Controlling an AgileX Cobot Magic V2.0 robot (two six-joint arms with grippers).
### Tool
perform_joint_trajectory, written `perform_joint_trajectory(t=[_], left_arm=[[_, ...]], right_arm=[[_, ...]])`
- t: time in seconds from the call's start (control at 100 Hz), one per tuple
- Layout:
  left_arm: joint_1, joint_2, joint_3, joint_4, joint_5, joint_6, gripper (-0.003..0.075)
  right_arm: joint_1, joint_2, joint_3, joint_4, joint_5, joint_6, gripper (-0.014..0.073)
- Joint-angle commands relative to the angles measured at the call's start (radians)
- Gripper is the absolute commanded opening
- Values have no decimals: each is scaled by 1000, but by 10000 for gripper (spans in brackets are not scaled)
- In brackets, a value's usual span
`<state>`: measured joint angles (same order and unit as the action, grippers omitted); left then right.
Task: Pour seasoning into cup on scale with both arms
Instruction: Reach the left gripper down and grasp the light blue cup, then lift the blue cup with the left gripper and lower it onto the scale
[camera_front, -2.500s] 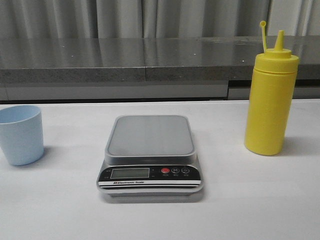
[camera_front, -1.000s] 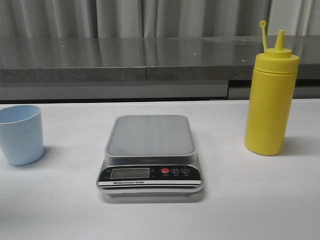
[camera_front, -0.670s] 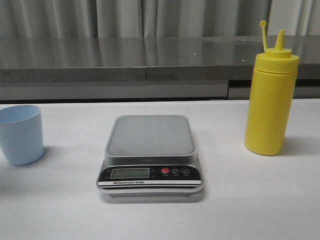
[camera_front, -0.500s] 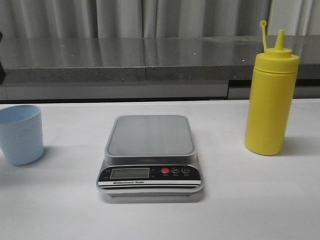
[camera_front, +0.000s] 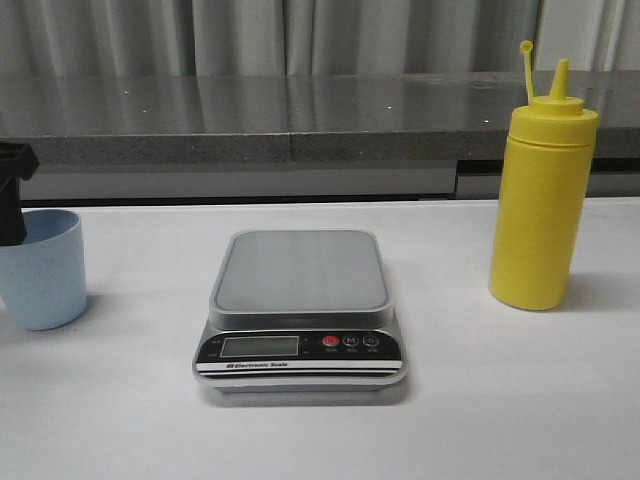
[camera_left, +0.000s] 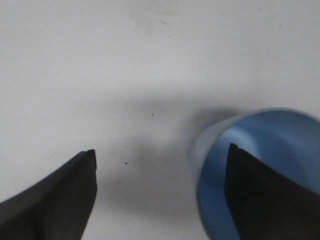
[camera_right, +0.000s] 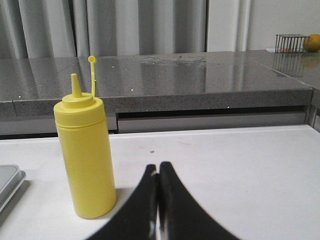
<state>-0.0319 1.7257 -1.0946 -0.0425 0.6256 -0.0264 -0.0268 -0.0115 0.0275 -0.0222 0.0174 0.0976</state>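
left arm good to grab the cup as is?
Probably yes. The left gripper is open above the cup, one finger over its mouth and the other outside, so the near wall sits between them. Nothing else crowds the cup; the scale stands apart.

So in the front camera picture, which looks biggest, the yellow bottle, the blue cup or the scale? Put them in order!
1. The scale takes up the most room.
2. The yellow bottle is the tallest but narrower.
3. The blue cup looks smallest, partly cut off at the picture's edge.
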Motion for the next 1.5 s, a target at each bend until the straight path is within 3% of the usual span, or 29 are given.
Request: perform_joint_trajectory(t=[0.0, 0.12, 0.43, 0.79, 1.16, 1.49], left_arm=[[3, -13, -32, -6, -35, -11, 445], [3, 6, -32, -6, -40, -11, 363], [3, 8, -32, -9, -58, -11, -22], [-54, -21, -141, -11, 13, -2, -20], [-277, -23, -404, -11, 100, 1, -20], [-472, 14, -432, -11, 48, 34, -20]], right_arm=[[-1, -21, -17, -8, -75, -5, -68], [-1, -21, -17, -8, -75, -5, -68], [-1, -21, -17, -8, -75, -5, -68], [-1, -21, -17, -8, -75, -5, -68], [-1, -21, -17, -8, -75, -5, -68], [-1, -21, -17, -8, -75, -5, -68]])
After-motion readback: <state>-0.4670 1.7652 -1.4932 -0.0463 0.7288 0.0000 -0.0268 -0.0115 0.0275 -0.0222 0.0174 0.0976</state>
